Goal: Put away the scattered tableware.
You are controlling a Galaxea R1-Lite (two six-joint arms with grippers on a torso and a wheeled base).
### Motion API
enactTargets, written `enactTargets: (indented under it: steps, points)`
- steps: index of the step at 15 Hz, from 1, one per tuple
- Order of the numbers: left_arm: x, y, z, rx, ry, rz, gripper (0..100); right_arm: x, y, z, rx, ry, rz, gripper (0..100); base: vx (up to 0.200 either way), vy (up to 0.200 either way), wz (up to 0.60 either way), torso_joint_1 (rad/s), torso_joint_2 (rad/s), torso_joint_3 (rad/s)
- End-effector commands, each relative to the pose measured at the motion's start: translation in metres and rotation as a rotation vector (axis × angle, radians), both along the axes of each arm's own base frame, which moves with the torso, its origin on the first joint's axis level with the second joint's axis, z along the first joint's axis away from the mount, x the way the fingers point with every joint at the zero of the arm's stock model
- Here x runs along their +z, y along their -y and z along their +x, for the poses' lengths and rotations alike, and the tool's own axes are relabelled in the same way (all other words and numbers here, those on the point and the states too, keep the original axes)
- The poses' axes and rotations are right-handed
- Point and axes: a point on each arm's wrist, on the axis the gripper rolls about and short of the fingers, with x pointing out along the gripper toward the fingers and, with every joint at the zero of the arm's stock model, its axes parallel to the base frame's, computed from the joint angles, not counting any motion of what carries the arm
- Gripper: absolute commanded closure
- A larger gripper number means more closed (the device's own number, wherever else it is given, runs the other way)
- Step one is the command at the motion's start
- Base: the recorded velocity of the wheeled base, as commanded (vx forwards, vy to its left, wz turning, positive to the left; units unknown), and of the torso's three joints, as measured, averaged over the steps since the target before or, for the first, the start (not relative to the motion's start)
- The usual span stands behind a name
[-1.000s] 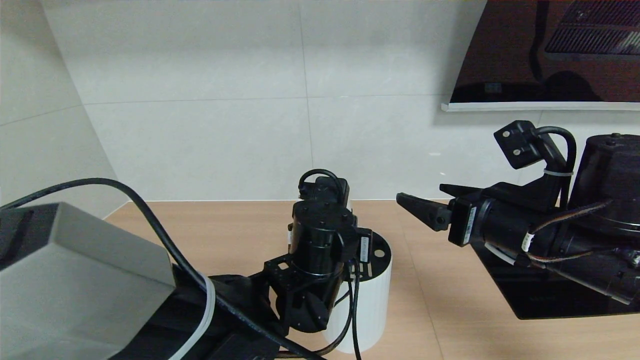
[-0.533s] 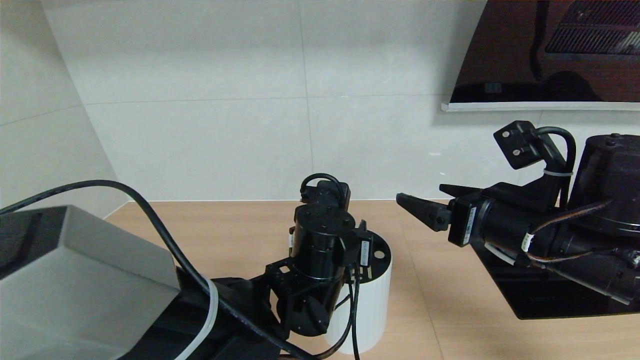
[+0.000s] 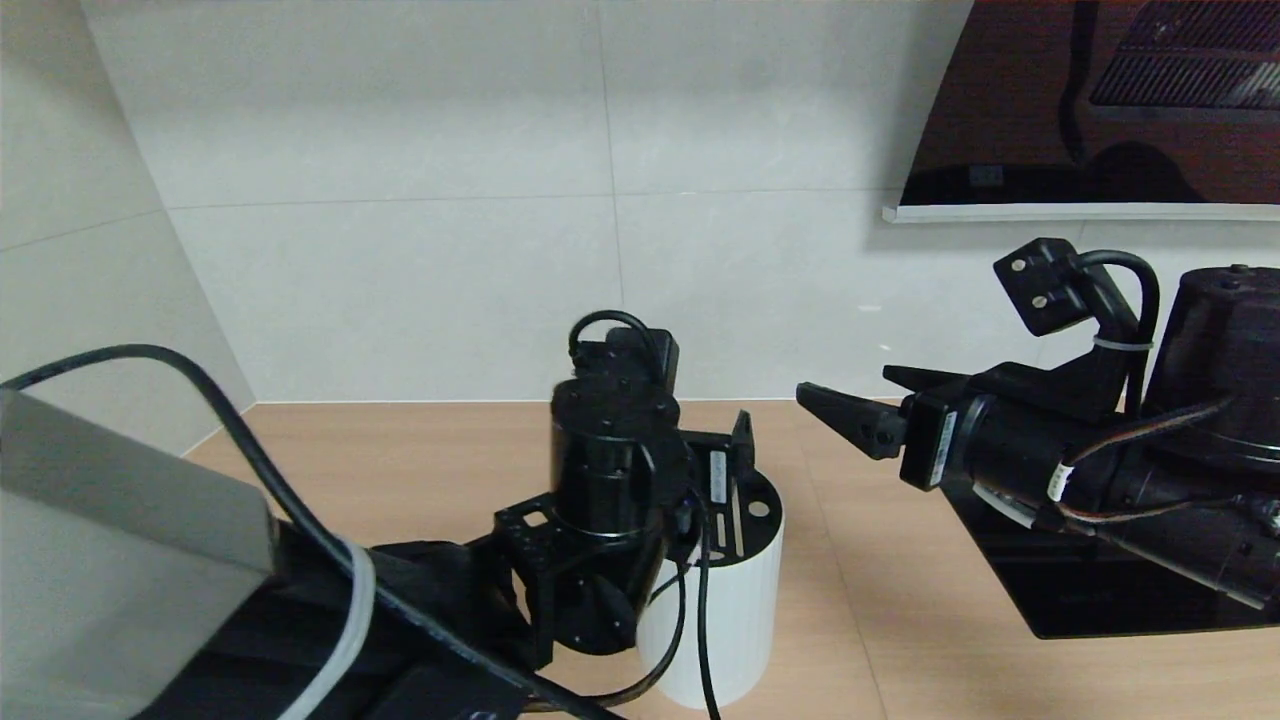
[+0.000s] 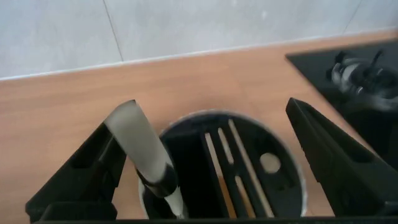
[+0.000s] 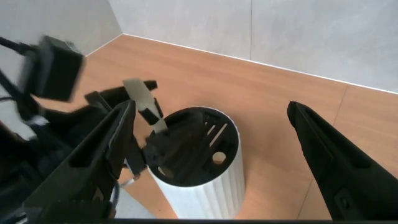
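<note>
You're hovering the left gripper (image 4: 210, 107), fingers spread wide, right over the holder (image 4: 292, 180). The white-handled utensil (image 4: 142, 152) is leaning up from its slot beside one finger, with the right gripper (image 5: 211, 107) farther off.

Bare counter (image 3: 420, 450) gives free passage between the white holder (image 3: 735, 600) and the tiled wall (image 3: 400, 300), and toward the black cooktop (image 3: 1100, 600). The left gripper (image 4: 199, 155), fingers spread, and an upright white-handled utensil (image 4: 140, 148) block the holder's top.
</note>
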Motion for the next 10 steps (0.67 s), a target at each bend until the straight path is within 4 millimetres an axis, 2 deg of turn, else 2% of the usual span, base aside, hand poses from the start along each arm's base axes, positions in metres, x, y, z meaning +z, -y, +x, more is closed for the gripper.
enactTargets:
  steps: [1,2,3,4,5,7,10]
  points:
    - [0.074,-0.045,-0.022,0.014,0.145,-0.164,0,0.009,0.015,-0.009,-0.038,0.035,0.023,0,0.000,0.000,0.00,0.000,0.00,0.000]
    - [0.091,-0.060,-0.030,0.006,0.183,-0.200,0,0.014,0.022,-0.015,-0.049,0.053,0.034,0,0.000,0.000,0.00,0.000,0.00,0.000]
    - [0.113,-0.088,-0.048,-0.020,0.235,-0.241,0,0.026,0.035,-0.025,-0.072,0.093,0.066,0,0.000,0.000,0.00,0.000,0.00,0.000]
    - [0.125,-0.110,-0.064,-0.036,0.267,-0.261,0,0.029,0.049,-0.036,-0.106,0.116,0.081,0,0.000,0.000,0.00,0.000,0.00,0.000]
    - [0.128,-0.122,-0.072,-0.034,0.275,-0.263,0,0.029,0.059,-0.043,-0.130,0.125,0.084,0,0.000,0.000,0.00,0.000,0.00,0.000]
    - [0.124,-0.168,-0.102,0.026,0.266,-0.234,0,0.025,0.099,-0.078,-0.230,0.186,0.111,0,0.000,0.000,0.00,0.000,0.00,0.000]
    - [0.110,-0.223,-0.155,0.146,0.276,-0.209,0,0.016,0.138,-0.133,-0.344,0.312,0.166,0,0.000,0.000,0.00,0.000,0.00,0.000]
